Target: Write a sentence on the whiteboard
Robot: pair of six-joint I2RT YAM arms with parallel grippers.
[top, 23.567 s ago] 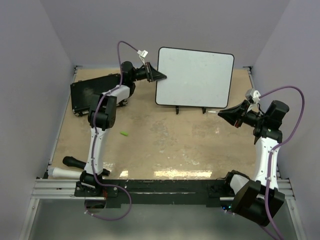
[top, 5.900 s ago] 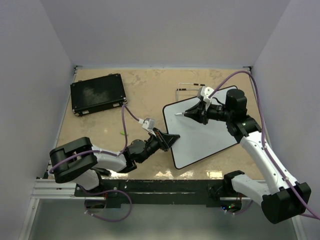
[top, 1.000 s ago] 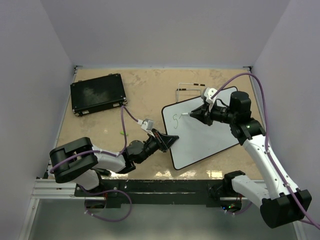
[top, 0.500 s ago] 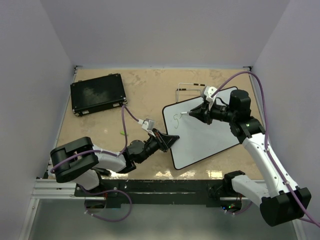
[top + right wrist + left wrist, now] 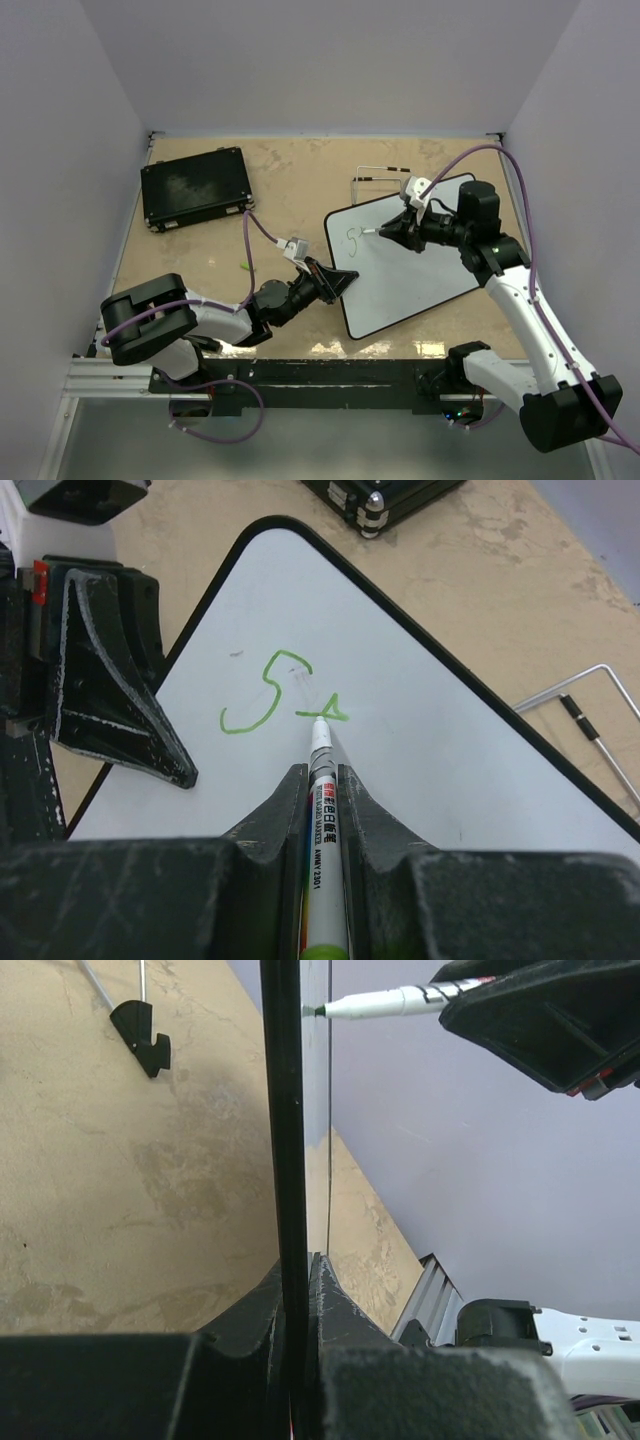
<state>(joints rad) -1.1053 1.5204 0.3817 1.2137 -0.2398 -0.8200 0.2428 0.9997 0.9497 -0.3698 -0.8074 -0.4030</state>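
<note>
Pressure is what we judge to matter most in this step: the right tool (image 5: 321,772) is clamped on a marker (image 5: 320,738), whose tip touches the whiteboard (image 5: 400,255) at a small green stroke just beside a finished "S". Of the sentence (image 5: 275,702) only that letter and the start of a second one show, near the board's far-left corner, so nearly all the writing is ahead of us. We would hold the tip in light, even contact, draw each stroke slowly, and lift cleanly between letters so no stray line joins them. We would also set the letters small and run the line toward the right, since two lines of words have to fit.

The left tool (image 5: 300,1272) is clamped on the board's near-left edge, the rim pinched between its fingers. That hold should stay firm and unmoving, or the board may slide under the pen. The board sits right of centre on the surface (image 5: 290,200), turned at an angle; we cannot tell whether it lies fully flat.

A black case (image 5: 195,187) lies shut at the far left, well apart from the board, its contents hidden. A wire stand (image 5: 375,172) lies beyond the board.
</note>
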